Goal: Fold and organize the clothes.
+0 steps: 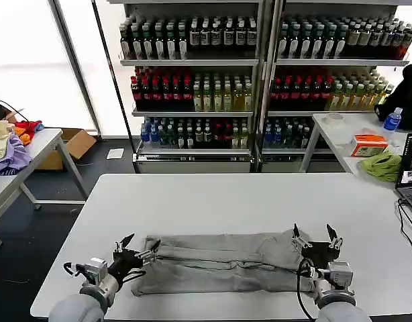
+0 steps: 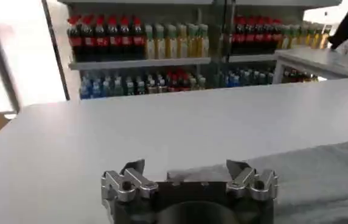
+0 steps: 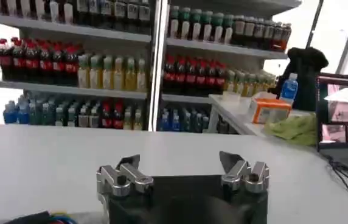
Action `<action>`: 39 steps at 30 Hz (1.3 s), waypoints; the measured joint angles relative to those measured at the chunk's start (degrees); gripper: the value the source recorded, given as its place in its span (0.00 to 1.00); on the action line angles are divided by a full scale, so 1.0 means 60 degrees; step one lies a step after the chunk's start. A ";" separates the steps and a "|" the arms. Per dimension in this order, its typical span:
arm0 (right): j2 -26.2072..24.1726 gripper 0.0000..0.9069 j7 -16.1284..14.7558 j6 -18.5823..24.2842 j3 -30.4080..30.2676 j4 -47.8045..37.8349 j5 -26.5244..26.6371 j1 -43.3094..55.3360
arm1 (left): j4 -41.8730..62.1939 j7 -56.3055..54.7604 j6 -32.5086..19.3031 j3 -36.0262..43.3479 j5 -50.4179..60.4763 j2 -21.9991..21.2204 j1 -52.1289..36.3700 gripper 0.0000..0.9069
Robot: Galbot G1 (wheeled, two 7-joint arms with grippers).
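The grey T-shirt (image 1: 223,260) lies on the white table (image 1: 246,198) as a long, narrow folded band running across the near edge, one end at each gripper. Left gripper (image 1: 140,248) sits low at the shirt's left end, jaws spread — the cloth edge lies just beside and partly between the fingertips, and the left wrist view shows grey fabric (image 2: 320,176) beyond the open fingers, nothing pinched. Right gripper (image 1: 316,236) stands at the shirt's right end, jaws likewise spread and pointing up and away, the fabric lying under and behind them; the right wrist view shows bare table ahead of the open fingers (image 3: 235,167). Judgement: the lengthwise folds look done, and the step in hand is the gap between folds — both grippers free at the band's ends. The next move probably calls for each jaw to close on an end, or one end alone, then carry it over toward the other to halve the band. Risk: a pinch catching only the top layer would let the folds slide open.
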 measured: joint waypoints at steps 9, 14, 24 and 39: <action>-0.0059 1.00 0.0046 0.0047 0.0044 0.0115 0.0065 -0.0013 | 0.0200 -0.0025 0.0073 0.0076 0.0067 -0.0531 0.0223 1.00; -0.0079 1.00 0.0062 0.0060 0.0067 0.0171 0.0097 -0.0022 | 0.0362 -0.0021 0.0078 0.0109 0.0142 -0.0753 0.0283 0.64; -0.0091 1.00 0.0150 0.0068 0.0174 0.0207 0.0191 0.0084 | 0.0604 0.0100 -0.0044 0.0087 0.0180 -0.0962 0.0371 0.01; -0.0161 1.00 0.0344 -0.0052 0.0247 0.0161 0.0437 0.0463 | 0.0803 0.0324 -0.0506 -0.0208 0.0061 -0.1149 0.0414 0.00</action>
